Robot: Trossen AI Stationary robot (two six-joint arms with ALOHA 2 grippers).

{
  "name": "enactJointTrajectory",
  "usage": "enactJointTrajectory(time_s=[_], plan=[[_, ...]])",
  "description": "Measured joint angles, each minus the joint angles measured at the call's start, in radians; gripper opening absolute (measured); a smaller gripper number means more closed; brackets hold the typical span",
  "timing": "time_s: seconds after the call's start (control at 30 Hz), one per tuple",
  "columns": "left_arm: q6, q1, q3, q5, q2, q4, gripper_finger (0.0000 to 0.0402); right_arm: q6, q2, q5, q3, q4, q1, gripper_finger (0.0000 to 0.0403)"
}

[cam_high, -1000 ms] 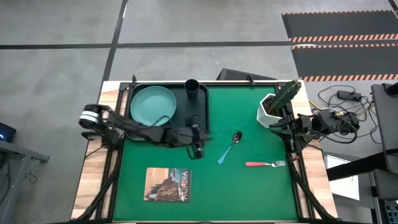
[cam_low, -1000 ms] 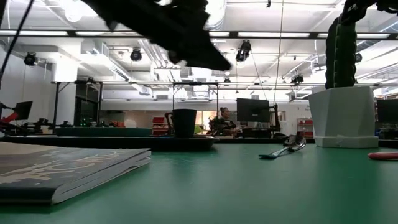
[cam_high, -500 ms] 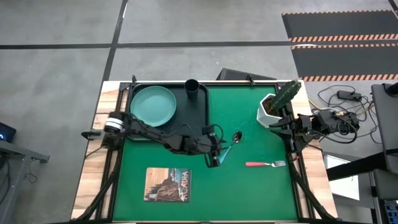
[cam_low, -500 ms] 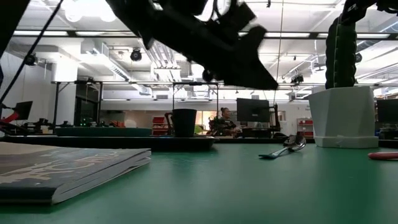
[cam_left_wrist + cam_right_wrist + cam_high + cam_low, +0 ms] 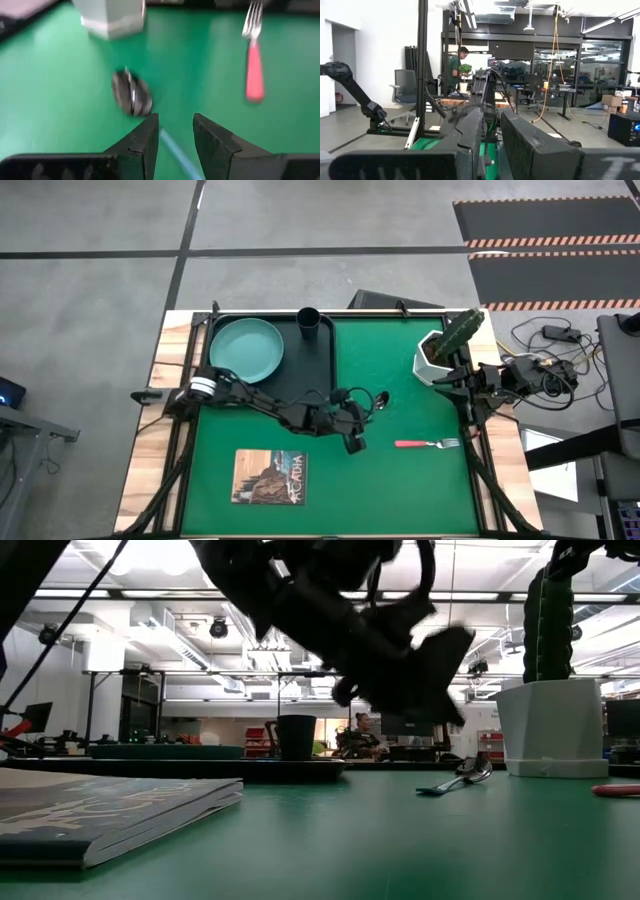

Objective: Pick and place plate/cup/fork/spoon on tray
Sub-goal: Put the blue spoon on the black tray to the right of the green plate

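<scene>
Over the green mat's middle, the left gripper (image 5: 355,442) hangs with its two dark fingers (image 5: 145,141) spread apart, straddling the light blue handle of the silver-bowled spoon (image 5: 132,96). Just beyond lies the red-handled fork (image 5: 253,55). On the black rectangular tray (image 5: 314,358) sit the round teal plate (image 5: 246,349) and small black cup (image 5: 308,319). Parked at the table's right edge, the right gripper (image 5: 490,137) keeps a narrow gap.

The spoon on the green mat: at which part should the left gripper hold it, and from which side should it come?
Probably the light blue handle, from straight above. The spoon lies flat on the mat, so only a top-down pinch across the slim handle seems practical; the rounded metal bowl would likely slip. The left gripper is open above the handle, one finger on each side. The right arm waits at the table's right edge.
</scene>
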Motion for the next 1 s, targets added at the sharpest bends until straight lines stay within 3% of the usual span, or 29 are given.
enactJointTrajectory(time_s=[0.3, 0.63, 1.0], plan=[[-0.002, -0.001, -0.016, 0.045, 0.001, -0.047, 0.0102, 0.000, 0.000, 0.000, 0.000, 0.000, 0.000, 0.0063], [-0.003, -0.001, -0.034, 0.061, 0.003, 0.026, 0.0103, 0.000, -0.001, 0.000, 0.000, 0.000, 0.000, 0.0063], [0.004, 0.002, 0.028, 0.068, 0.109, 0.091, 0.0103, 0.002, 0.000, 0.003, 0.000, 0.002, 0.000, 0.0063]])
